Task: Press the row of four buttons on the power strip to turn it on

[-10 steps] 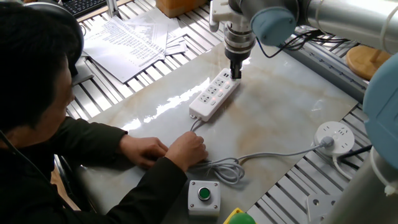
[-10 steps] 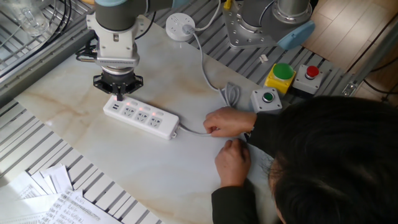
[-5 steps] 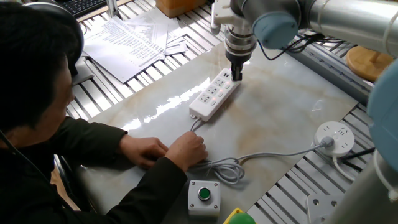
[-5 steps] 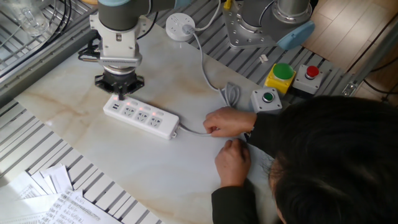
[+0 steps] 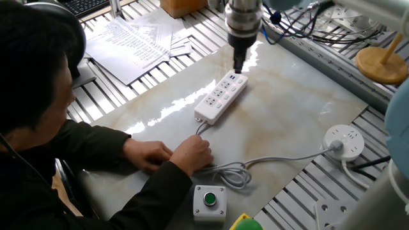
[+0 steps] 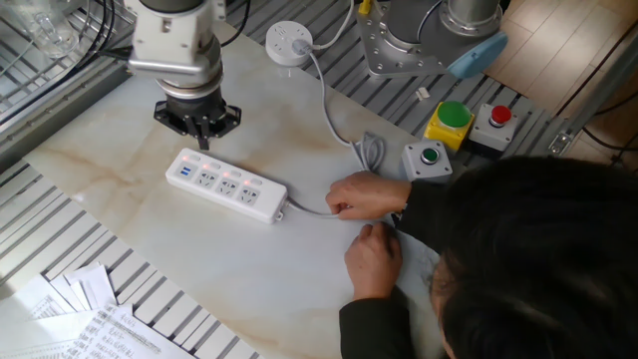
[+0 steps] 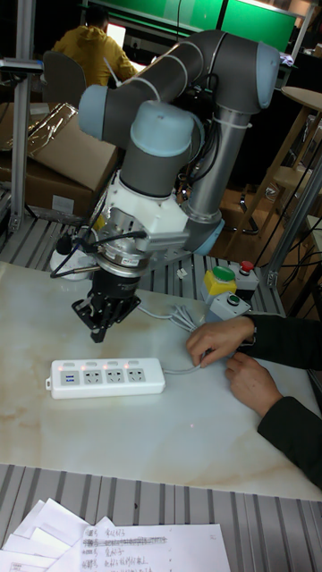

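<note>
The white power strip lies flat on the marble tabletop, its grey cable running to a person's hands. The four buttons sit in a line along the strip's far long edge, and some glow red. My gripper hangs above the strip's end farthest from the cable, clear of it. Its dark fingertips are closed together on nothing.
A person's hands rest on the table by the cable. A round white socket puck, a grey box with a green button, a yellow and a red button box and papers lie around.
My gripper has lifted off the strip's end, where it stood down on the button row. The strip and the person's hands have not moved.
</note>
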`<state>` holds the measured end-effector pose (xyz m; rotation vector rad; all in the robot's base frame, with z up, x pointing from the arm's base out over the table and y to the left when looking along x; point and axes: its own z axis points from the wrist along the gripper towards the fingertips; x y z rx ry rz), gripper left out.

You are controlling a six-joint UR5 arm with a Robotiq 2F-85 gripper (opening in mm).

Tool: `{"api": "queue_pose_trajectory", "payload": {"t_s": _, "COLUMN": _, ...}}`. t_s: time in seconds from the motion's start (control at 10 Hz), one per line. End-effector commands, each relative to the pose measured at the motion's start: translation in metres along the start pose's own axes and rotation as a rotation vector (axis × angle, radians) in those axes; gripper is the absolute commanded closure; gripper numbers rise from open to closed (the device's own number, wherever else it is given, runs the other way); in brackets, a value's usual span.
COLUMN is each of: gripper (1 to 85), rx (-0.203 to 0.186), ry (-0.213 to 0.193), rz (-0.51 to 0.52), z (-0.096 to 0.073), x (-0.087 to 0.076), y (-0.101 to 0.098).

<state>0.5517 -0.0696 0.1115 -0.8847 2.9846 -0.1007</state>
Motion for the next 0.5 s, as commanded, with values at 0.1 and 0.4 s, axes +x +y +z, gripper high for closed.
{"api": "queue_pose_trajectory", "payload": {"t_s": 0.1, "gripper": 84.7, "rx": -0.021, "ry": -0.049, "rz": 0.185, "z": -0.028, "x": -0.047, "y": 0.014}}
{"api": "queue_pose_trajectory", "payload": {"t_s": 0.4, "gripper": 84.7, "rx": -0.008, "ry": -0.056, "rz": 0.198, "z": -0.037, "x": -0.068, "y": 0.018}}
